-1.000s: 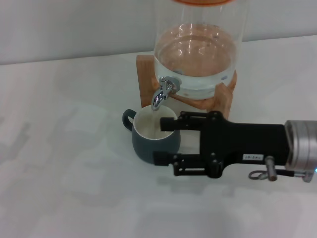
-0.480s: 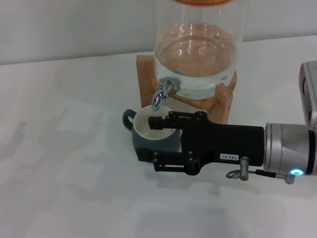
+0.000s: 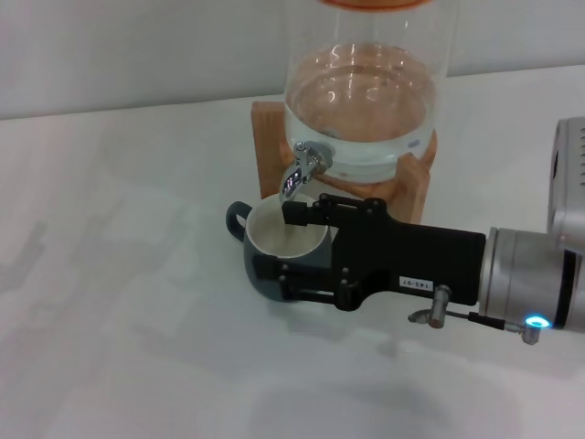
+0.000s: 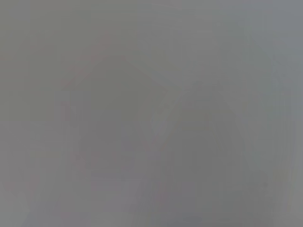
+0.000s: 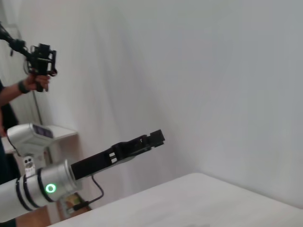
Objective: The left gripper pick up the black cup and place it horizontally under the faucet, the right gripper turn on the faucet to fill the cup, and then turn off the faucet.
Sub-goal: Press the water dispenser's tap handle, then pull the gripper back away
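White table (image 3: 119, 302), pale wall behind; a glass water dispenser (image 3: 366, 101) on a wooden stand (image 3: 411, 187) is set at the back. The black cup (image 3: 274, 251) is stood upright under the faucet (image 3: 300, 174). The right gripper (image 3: 274, 240), jaws spread, is held over the cup; the left gripper (image 5: 158, 137) is raised well off the table, and whether its jaws are spread cannot be told.

It looks like a robotics lab or test room. A bare white table (image 3: 119, 274) stands against plain white walls (image 5: 213, 85), and a person's hand (image 5: 33, 82) holds a handheld camera rig (image 5: 40, 59) beside a robot arm (image 5: 42, 189).
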### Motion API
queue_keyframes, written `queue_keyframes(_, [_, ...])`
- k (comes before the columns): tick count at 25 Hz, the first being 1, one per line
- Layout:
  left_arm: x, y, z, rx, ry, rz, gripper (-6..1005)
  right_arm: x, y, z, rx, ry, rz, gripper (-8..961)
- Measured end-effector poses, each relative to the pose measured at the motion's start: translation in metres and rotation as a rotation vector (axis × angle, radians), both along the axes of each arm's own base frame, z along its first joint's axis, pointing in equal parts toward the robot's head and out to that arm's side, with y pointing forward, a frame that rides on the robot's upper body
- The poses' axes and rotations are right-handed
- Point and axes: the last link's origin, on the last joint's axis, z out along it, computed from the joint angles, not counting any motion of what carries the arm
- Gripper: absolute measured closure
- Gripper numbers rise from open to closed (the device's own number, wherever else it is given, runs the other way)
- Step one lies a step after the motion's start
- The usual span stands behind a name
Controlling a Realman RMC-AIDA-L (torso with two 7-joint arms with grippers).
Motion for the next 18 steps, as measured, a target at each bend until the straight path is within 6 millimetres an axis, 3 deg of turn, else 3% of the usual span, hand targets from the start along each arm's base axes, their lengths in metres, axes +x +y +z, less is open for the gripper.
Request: queue_keyframes(18, [0.0002,0.0020,0.0000,0.001,0.001,0.004,174,-0.0091,0.0044,-0.0059,0.009,0.004,-0.009,234])
